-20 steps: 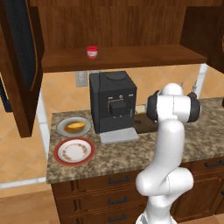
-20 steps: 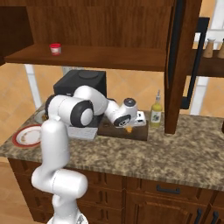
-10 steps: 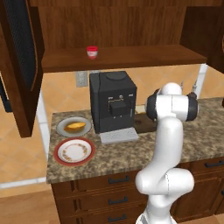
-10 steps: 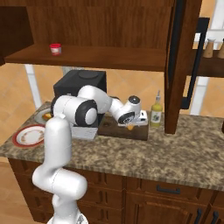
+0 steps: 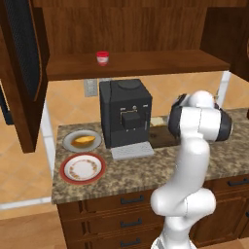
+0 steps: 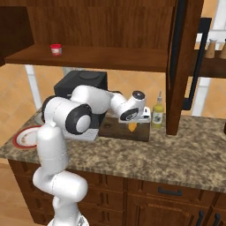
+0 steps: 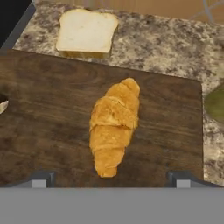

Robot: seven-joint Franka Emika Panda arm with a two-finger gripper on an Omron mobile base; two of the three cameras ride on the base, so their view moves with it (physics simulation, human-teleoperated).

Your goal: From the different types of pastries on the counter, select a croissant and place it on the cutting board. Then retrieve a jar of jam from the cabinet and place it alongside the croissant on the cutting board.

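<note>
Desk: speckled brown-and-tan granite desk [image 6: 185, 152], dark flat rectangular wooden cutting board [image 7: 48, 109] beside the black coffee machine [image 5: 125, 113].
Croissant: golden-brown ridged crescent croissant [image 7: 113, 124] lies flat mid-board.
Gripper: gripper [image 7: 110, 179] hangs just above, jaws spread wide, nothing held.
Jam: small white jar of jam with red lid [image 5: 102, 58] waits on the cabinet's plank shelf [image 5: 160, 62].
Risk: a careless lift could clip the pastry; the swing upward could hit the shelf edge.
Change: a second ago the jaws were far narrower; now they're released.

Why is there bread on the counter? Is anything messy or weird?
Nothing is spilled or broken. The bread slice lies bare on the counter, off the cutting board. The croissant lies flat on the board.
</note>
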